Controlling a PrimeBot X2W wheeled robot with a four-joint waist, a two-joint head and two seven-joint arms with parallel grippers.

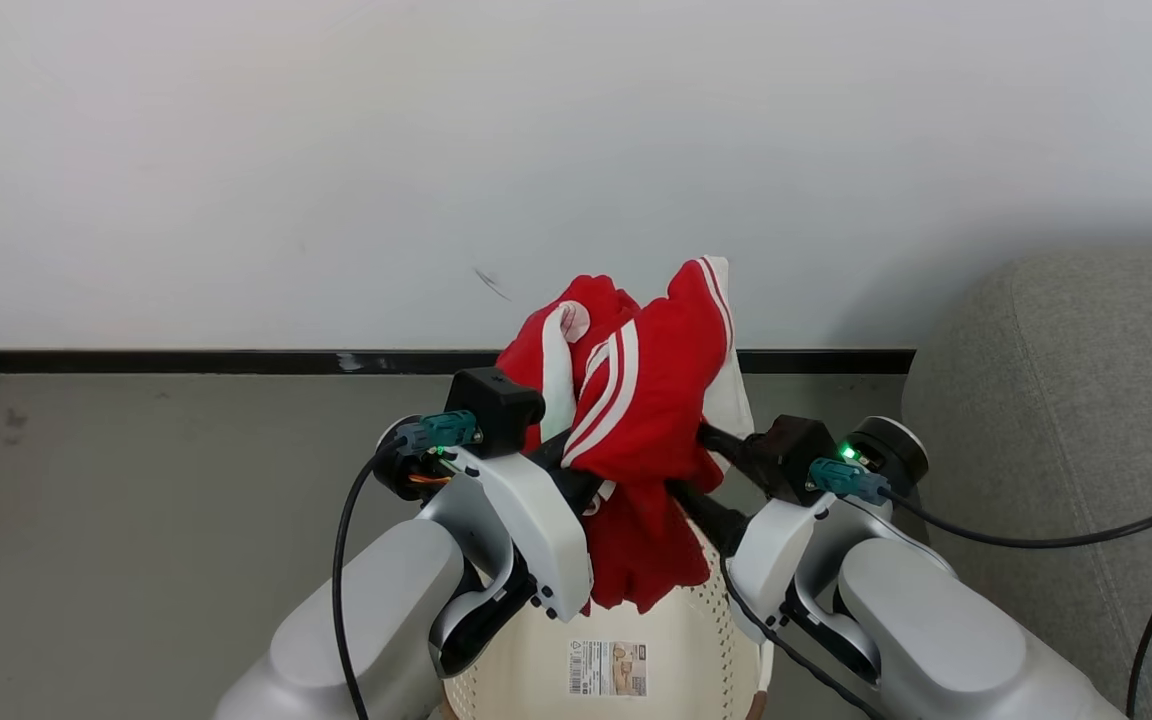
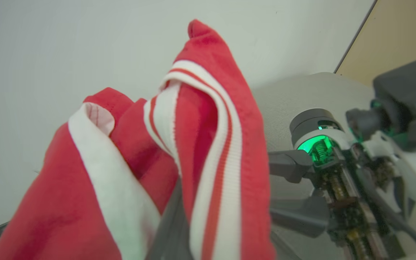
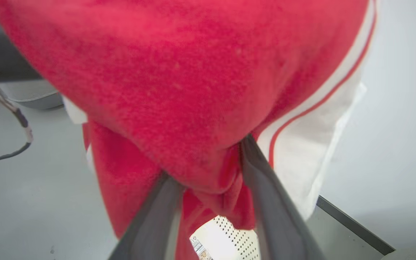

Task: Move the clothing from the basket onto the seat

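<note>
Item: clothing [image 1: 636,400] — red, white-striped, lifted above the basket [image 1: 696,620] at 6 o'clock in the head view; seat [image 1: 1066,400] at 3 o'clock. Left gripper [image 2: 173,216] pinched tight on the fabric. Right gripper [image 3: 209,162] — jaws parted, cloth bunched between.

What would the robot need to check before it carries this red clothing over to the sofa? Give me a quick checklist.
1. The left claw is shut on the clothing: ok.
2. The right claw grips firmly: cannot tell; cloth bunches between its fingers, which stand apart.
3. The clothing hangs clear of the basket: cannot tell; its lower end hangs over the basket's opening.
4. Nothing is left in the basket: cannot tell; the clothing hides part of it.
5. The sofa is in sight on the robot's right: ok.
</note>
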